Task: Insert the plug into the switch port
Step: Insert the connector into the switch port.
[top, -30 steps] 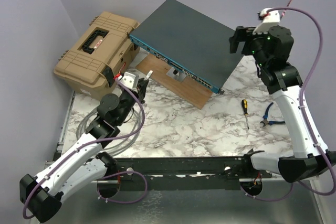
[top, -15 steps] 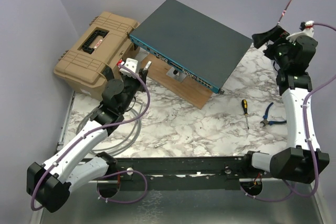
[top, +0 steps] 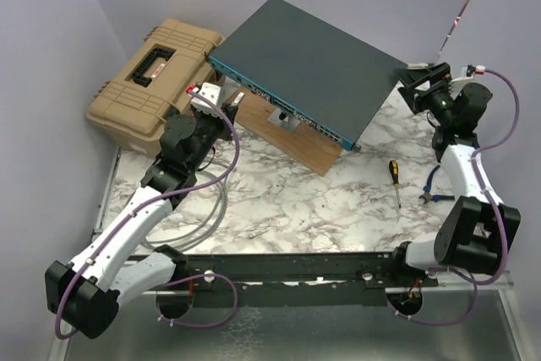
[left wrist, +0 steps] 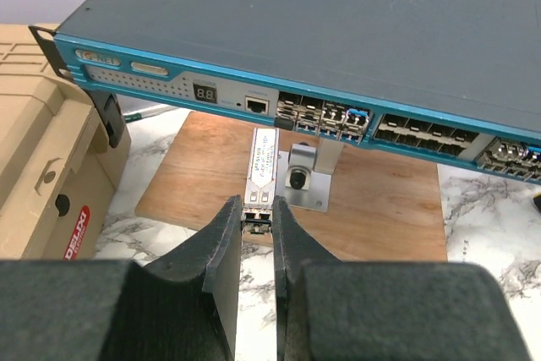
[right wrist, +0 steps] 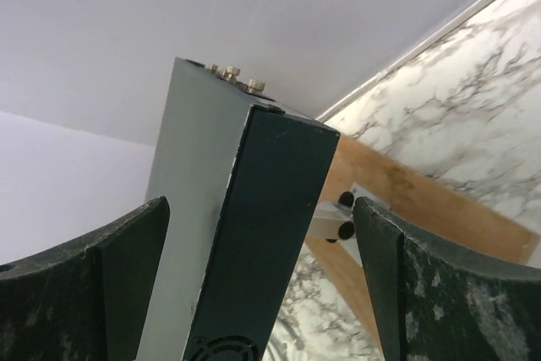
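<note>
The switch [top: 313, 57] is a flat dark teal box propped at a slant on a wooden board, its blue port face [left wrist: 321, 103] turned toward my left arm. My left gripper [left wrist: 256, 209] is shut on the rear end of the plug [left wrist: 261, 162], a small metal module. Its nose points at the port row and stops a short way below it. From above, the left gripper [top: 230, 110] sits just in front of the blue face's left part. My right gripper [right wrist: 260, 205] is open and straddles the switch's right rear corner [right wrist: 262, 234], with a gap on each side.
A tan toolbox [top: 156, 82] stands left of the switch, close to my left arm. The wooden board [top: 296, 145] carries a metal bracket [left wrist: 304, 177]. A screwdriver [top: 394, 182] and blue-handled pliers [top: 435, 188] lie at right. Coiled cable [top: 211, 205] lies near the left arm.
My right arm has swung down and turned, bringing its gripper round the switch's right corner. My left gripper has carried the plug up toward the blue face.
</note>
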